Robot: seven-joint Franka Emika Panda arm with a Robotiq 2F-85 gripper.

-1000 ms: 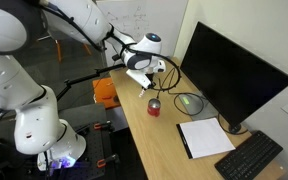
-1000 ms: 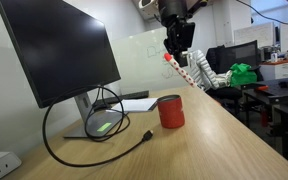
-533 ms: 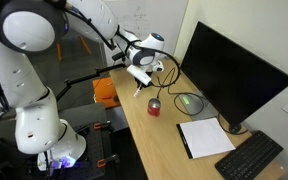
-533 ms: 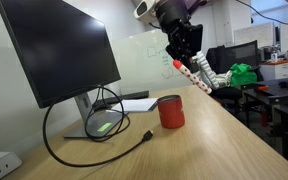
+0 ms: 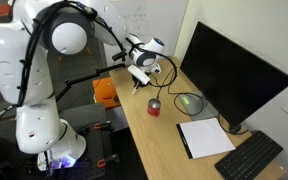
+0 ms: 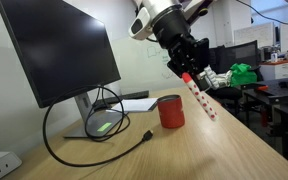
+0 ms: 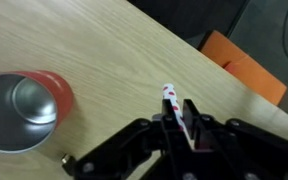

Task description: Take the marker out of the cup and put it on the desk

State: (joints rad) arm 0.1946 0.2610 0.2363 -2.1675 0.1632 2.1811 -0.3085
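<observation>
My gripper (image 7: 178, 118) is shut on the marker (image 7: 170, 97), a thin white stick with red spots. It holds the marker tilted above the desk (image 7: 94, 40), beside the cup and not in it. In an exterior view the gripper (image 6: 187, 70) has the marker (image 6: 201, 98) slanting down to the right of the red cup (image 6: 171, 112). The cup (image 7: 22, 108) stands upright and looks empty, with a shiny inside. The gripper (image 5: 139, 76) and cup (image 5: 154, 107) also show in an exterior view, on the light-wood desk (image 5: 164, 140).
A black monitor (image 6: 59, 50) stands behind the cup, with black cables (image 6: 94, 140) looped on the desk (image 6: 224, 150). An orange object (image 7: 246, 62) lies past the desk edge. White paper (image 5: 205, 137) and a keyboard (image 5: 249, 157) lie further along.
The gripper has carried the marker down and away from above the cup toward the desk's open side. It has tilted, so the marker now slants.
</observation>
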